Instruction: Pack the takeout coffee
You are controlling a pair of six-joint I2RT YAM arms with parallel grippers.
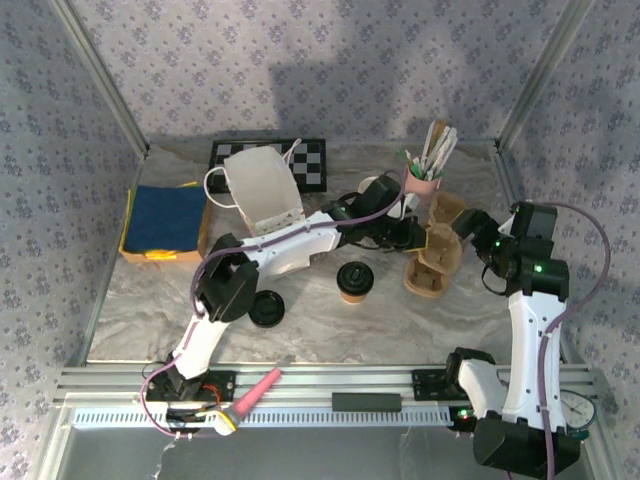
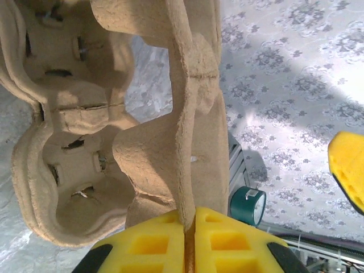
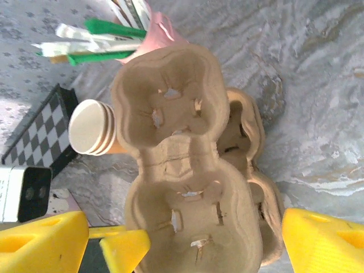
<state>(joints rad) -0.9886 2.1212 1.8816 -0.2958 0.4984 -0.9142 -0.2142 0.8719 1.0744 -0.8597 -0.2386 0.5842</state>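
The marbled worktop [image 1: 330,335] carries everything; the left hand [image 2: 190,242] is clamped together on the edge wall of a pulp cup carrier [image 3: 170,114], with another like it just behind; the right hand [image 3: 186,239] has its fingers wide apart, flanking that carrier's near end; the small tan paper cup [image 1: 353,284] stands upright on the worktop, between the carriers and a flat black lid [image 1: 267,309].

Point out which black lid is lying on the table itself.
The lid farther left lies flat on the table; the other lid sits atop the paper cup.
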